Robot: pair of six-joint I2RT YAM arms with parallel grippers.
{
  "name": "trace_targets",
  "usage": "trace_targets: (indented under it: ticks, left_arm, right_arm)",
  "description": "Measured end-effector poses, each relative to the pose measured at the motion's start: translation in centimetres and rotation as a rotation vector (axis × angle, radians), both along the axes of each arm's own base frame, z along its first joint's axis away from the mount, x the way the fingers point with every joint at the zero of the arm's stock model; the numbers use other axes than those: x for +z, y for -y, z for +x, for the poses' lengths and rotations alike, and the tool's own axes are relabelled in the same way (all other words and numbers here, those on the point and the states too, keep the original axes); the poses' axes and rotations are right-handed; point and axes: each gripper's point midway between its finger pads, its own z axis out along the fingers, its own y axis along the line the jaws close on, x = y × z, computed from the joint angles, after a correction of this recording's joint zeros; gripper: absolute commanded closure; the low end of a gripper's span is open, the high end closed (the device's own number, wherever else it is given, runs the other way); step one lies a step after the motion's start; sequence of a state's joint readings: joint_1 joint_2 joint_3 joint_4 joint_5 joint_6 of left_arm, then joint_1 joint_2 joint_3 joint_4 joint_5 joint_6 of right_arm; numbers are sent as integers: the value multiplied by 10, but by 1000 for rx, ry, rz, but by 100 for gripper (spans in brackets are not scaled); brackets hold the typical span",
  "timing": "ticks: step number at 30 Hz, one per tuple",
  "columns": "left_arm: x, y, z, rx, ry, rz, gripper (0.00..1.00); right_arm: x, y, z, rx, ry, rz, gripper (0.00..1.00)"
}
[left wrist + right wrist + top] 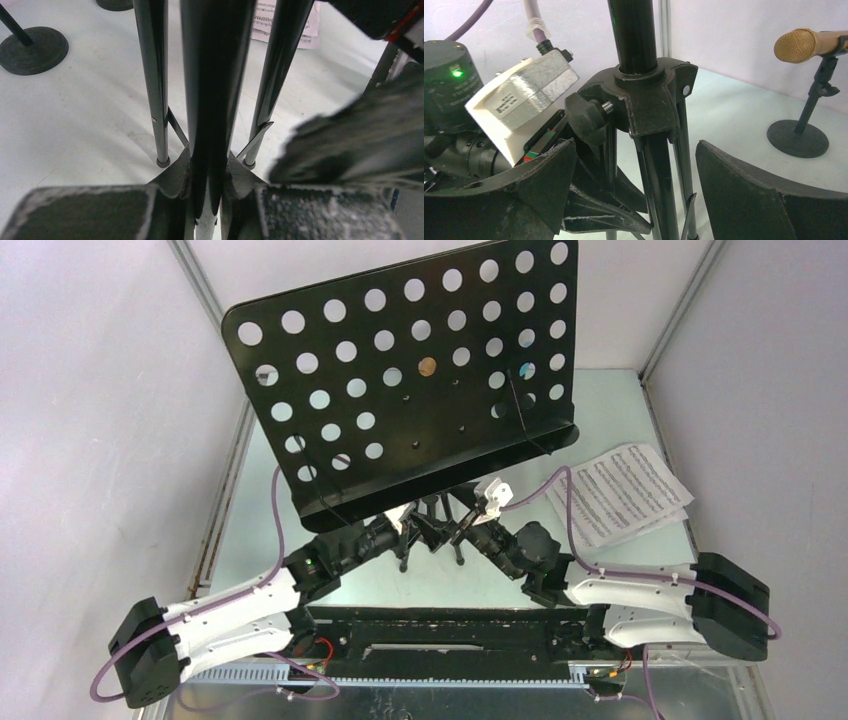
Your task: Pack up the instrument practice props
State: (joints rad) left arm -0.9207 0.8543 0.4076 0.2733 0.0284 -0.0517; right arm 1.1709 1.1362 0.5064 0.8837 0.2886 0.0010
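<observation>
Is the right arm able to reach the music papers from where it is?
Probably yes. The papers lie uncovered on the table beside that arm. Its open gripper just has to back off the stand's pole first.

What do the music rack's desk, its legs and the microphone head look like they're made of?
The music rack's desk looks like sheet metal, painted satin black: thin, punched with round holes, folded lip. Its legs seem glossy black metal tubing, with sharp reflections. The microphone head shows a gold, fine-mesh texture; metal or plastic, unclear.
</observation>
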Motion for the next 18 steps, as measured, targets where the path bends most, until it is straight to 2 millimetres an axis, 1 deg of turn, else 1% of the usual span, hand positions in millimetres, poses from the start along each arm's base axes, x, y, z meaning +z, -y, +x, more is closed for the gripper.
trace_targets:
  ticks: [2,4,7,10,11,12,13,18]
  left_arm:
    - [0,1,0,-1,1,-2,75]
    - [0,1,0,-4,0,-3,66]
    - [-3,3,-4,-15,-14,1,48]
    - [-5,4,-7,-22,-28,4,36]
    - [-5,4,-7,-23,-29,4,21]
    - [-5,4,-8,-24,-26,3,3]
    - [-4,4,-9,-26,-26,0,0]
    - [-1,2,-10,-19,-21,-15,0]
  right_arm:
    - [-2,-3,4,-13,3,8,5]
    - [-5,-6,8,-28,8,9,7]
    - [-13,-6,19,-88,13,9,15]
    - [-13,-4,28,-137,23,29,22]
    - [-13,-4,30,-150,27,33,24]
    - [-13,-4,32,-157,30,40,27]
    - [-13,-5,33,-162,34,43,29]
    - [-12,-6,35,-173,52,52,41]
